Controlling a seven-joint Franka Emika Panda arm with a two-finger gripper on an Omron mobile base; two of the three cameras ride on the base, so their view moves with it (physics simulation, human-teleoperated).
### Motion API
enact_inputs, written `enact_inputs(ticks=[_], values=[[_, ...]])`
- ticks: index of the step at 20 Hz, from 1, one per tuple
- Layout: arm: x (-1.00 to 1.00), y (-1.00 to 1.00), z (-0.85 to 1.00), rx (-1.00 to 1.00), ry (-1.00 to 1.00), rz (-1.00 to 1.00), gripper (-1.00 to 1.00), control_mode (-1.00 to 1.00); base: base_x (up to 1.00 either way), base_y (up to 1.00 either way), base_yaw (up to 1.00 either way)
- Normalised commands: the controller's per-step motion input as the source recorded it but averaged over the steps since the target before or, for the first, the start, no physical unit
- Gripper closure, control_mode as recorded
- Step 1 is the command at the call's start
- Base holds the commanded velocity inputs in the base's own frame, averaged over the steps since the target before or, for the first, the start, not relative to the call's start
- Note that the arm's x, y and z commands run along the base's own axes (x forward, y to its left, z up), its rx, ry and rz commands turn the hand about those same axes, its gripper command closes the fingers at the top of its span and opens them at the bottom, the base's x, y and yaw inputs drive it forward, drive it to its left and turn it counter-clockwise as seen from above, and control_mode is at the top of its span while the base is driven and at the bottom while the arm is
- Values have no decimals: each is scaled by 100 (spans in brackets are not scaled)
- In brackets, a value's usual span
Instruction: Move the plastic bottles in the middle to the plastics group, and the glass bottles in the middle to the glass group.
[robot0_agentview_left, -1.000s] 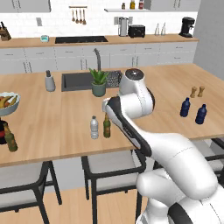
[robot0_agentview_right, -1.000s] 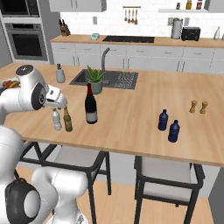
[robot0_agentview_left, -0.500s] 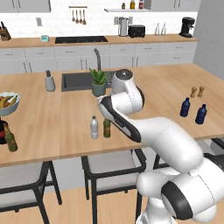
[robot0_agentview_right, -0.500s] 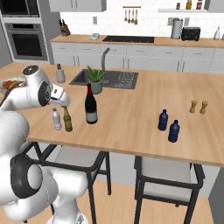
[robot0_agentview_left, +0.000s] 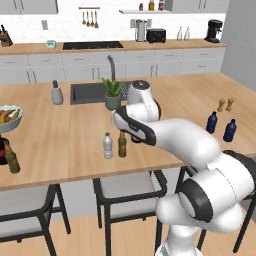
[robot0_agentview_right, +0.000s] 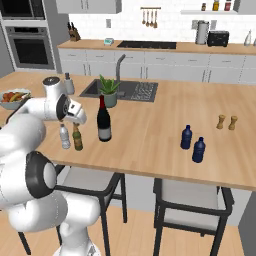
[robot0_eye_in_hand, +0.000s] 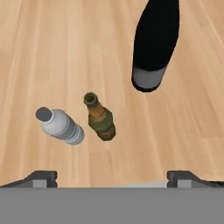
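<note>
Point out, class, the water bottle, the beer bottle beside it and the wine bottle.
water bottle (robot0_eye_in_hand: 61, 125), hand view, on its ribbed clear body below the cap.
beer bottle (robot0_eye_in_hand: 101, 120), hand view, on its olive-brown shoulder.
wine bottle (robot0_agentview_right: 104, 123), right base view, on its dark body.

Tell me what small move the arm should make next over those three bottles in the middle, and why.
Probably lower the open tool straight toward the water bottle or the beer bottle. In the hand view it hangs above all three with its jaws wide and nothing held. Those two stand upright close side by side, the wine bottle farther off, so it should centre on one before descending to avoid knocking the other.
</note>
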Motion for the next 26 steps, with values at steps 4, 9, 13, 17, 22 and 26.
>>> enact_inputs(ticks=[4, 9, 13, 17, 22, 26], values=[[33, 1, -20, 1, 16, 0, -100, -100, 0, 0, 0], [34, 8, -22, 0, 12, 0, -100, -100, 0, 0, 0], [28, 14, -21, 0, 6, 0, -100, -100, 0, 0, 0], [22, 13, -25, 0, 3, 0, -100, -100, 0, 0, 0], [25, 7, -23, 0, 0, 0, -100, -100, 0, 0, 0], [8, 0, -18, 0, 0, 0, -100, -100, 0, 0, 0]])
